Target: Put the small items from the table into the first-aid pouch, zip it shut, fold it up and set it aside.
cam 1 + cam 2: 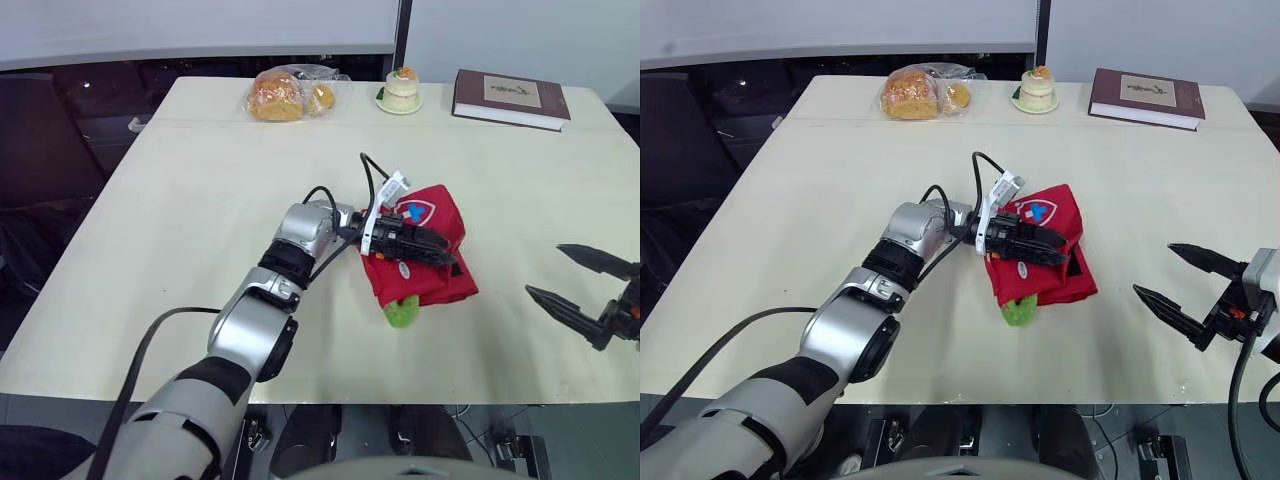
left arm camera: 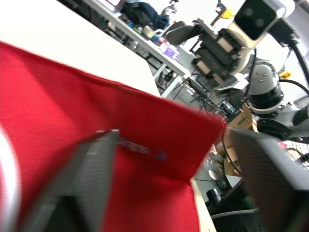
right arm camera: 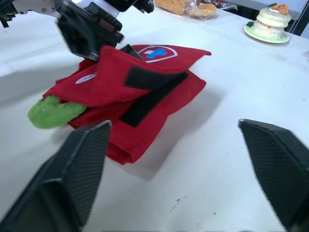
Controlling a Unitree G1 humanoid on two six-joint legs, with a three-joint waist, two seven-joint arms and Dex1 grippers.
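A red first-aid pouch (image 1: 430, 250) with a blue cross badge lies partly folded near the table's middle, a black strap (image 3: 149, 92) across it. A green soft item (image 1: 402, 313) sticks out of its near end. My left gripper (image 1: 445, 252) reaches over the pouch from the left. Its fingers (image 2: 87, 183) are spread, with red fabric lying across the gap. My right gripper (image 1: 545, 270) hovers open well above the table, to the right of the pouch and apart from it.
At the table's far edge lie a clear bag of bread (image 1: 285, 95), a small cake on a plate (image 1: 402, 90) and a dark red book (image 1: 510, 98). The pale table (image 1: 200, 220) drops off close in front of my right gripper.
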